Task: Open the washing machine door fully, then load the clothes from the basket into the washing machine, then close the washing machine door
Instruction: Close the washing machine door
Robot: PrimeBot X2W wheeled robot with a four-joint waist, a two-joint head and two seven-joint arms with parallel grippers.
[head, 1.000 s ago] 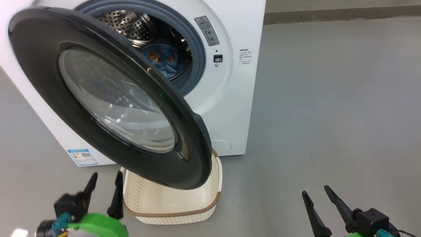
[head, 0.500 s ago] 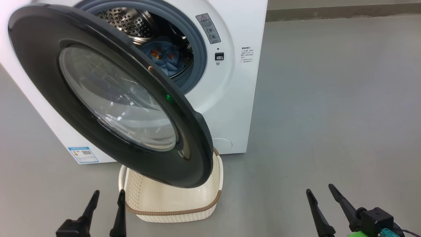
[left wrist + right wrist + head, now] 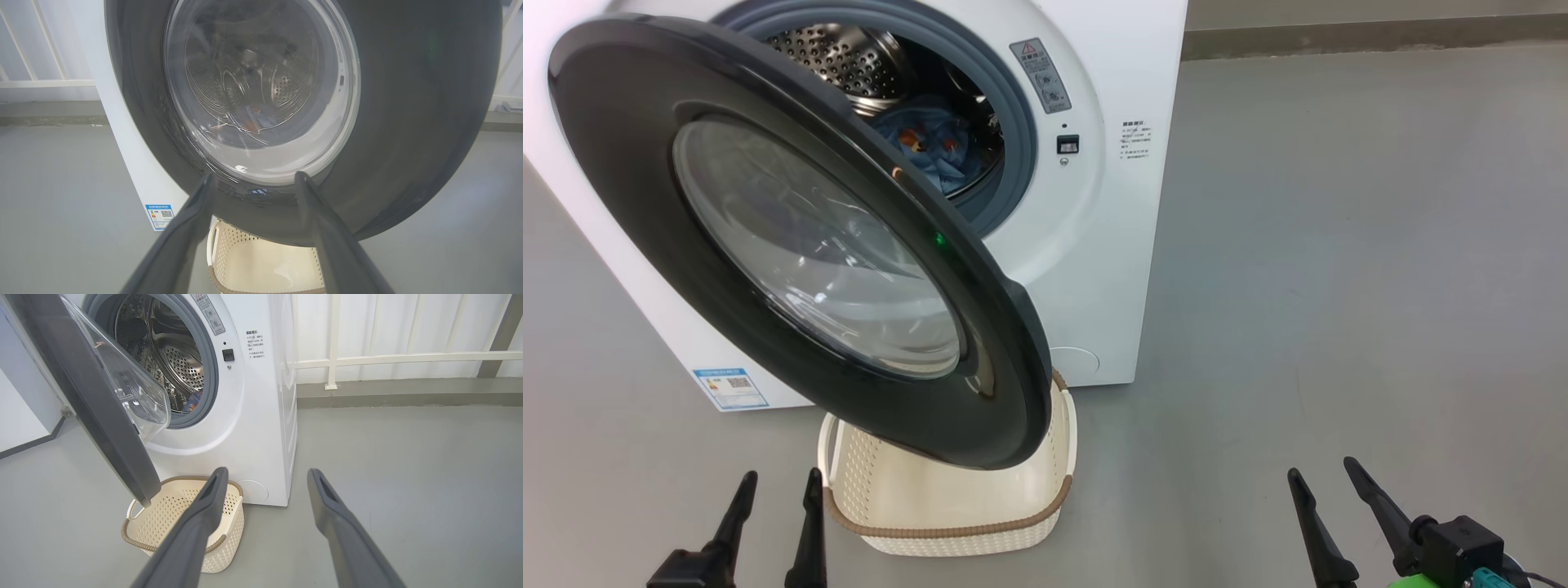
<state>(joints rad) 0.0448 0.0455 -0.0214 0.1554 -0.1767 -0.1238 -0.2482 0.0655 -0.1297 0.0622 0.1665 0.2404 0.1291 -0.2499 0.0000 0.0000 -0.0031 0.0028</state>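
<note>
Head view, nearest first. Left gripper [image 3: 780,476]: 2 dark fingers, spread, nothing between them. Right gripper [image 3: 1321,468]: 2 dark fingers, likewise spread and holding nothing. Both are held high over the grey floor [image 3: 1339,286].

Basket [image 3: 947,543]: count 1, cream perforated plastic with a brown woven-look rim, on the floor. It stands just beside the left gripper on its right side. The right gripper is well apart from it, further to the right. The basket's bare cream bottom shows.

Washing machine door [image 3: 629,163]: count 1, black rim with a clear bowl window, swung out toward the robot. Its lower edge hangs over the basket. In the left wrist view the spread fingers of the left gripper [image 3: 255,176] point at the door [image 3: 408,102], with the basket [image 3: 265,269] low between them.

Washing machine [image 3: 1094,245]: count 1, white. Printed items on its front: 3.
- Blue label [image 3: 729,389] at the lower corner, with a QR-type square. The text is too small to read.
- Grey sticker [image 3: 1041,76] on the door recess, with a red warning triangle. The rest is illegible.
- Block of small dark print [image 3: 1135,140] beside the opening. It is illegible.

No brand name can be read.

Clothes [image 3: 931,147]: 1 bundle in the steel drum, light blue with orange-brown marks, behind the door and far from both grippers. The number of garments cannot be told.

Right wrist view: the right gripper [image 3: 267,471] is spread, with the basket [image 3: 135,543] to its left and a white railing [image 3: 408,358] beyond.
</note>
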